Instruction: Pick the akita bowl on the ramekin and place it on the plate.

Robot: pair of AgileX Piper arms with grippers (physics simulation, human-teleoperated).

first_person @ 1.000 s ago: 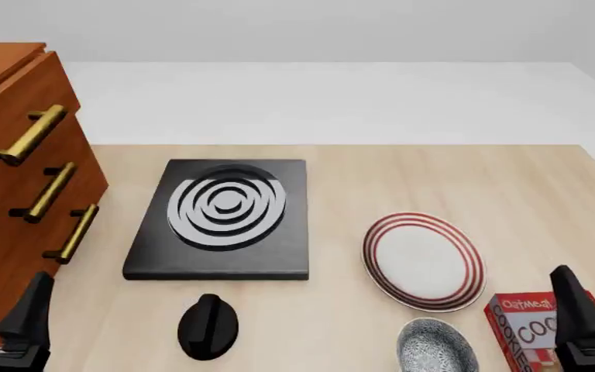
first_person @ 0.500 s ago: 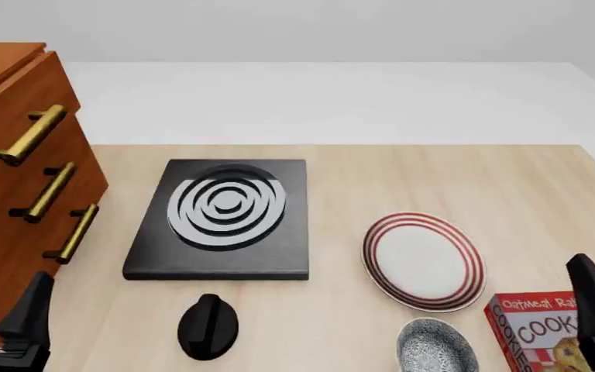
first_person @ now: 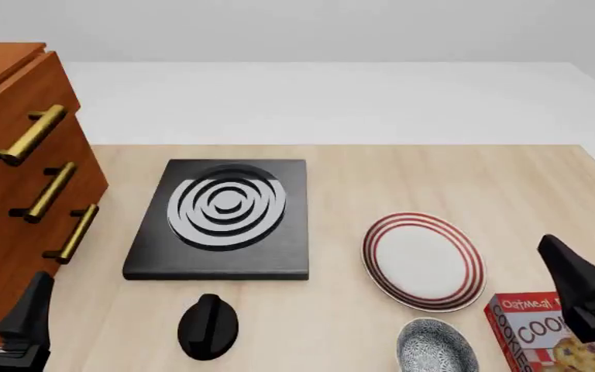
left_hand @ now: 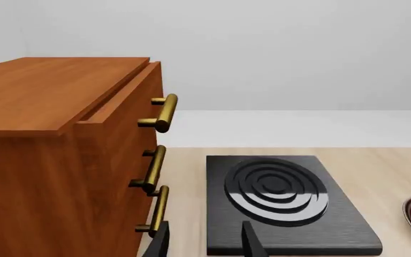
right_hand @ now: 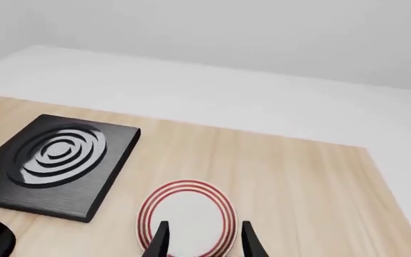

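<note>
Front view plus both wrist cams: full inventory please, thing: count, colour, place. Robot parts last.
akita bowl: 1, grey-white speckled inside, near table edge, just nearer than the plate; cut off by the frame, whatever it sits on is not visible
plate: 1, white with red rings, right of centre, nothing on it
black slab: 1, black with white concentric rings, left of centre
black knob: 1, black, on the table in front of the slab
cookie box: 1, red, near right corner
wooden cabinet: 1, brown, three brass handles, left edge
table: 1, light wood
left gripper: 1, black, open, empty, beside the cabinet
right gripper: 1, black, open, empty, over the cookie box
</note>
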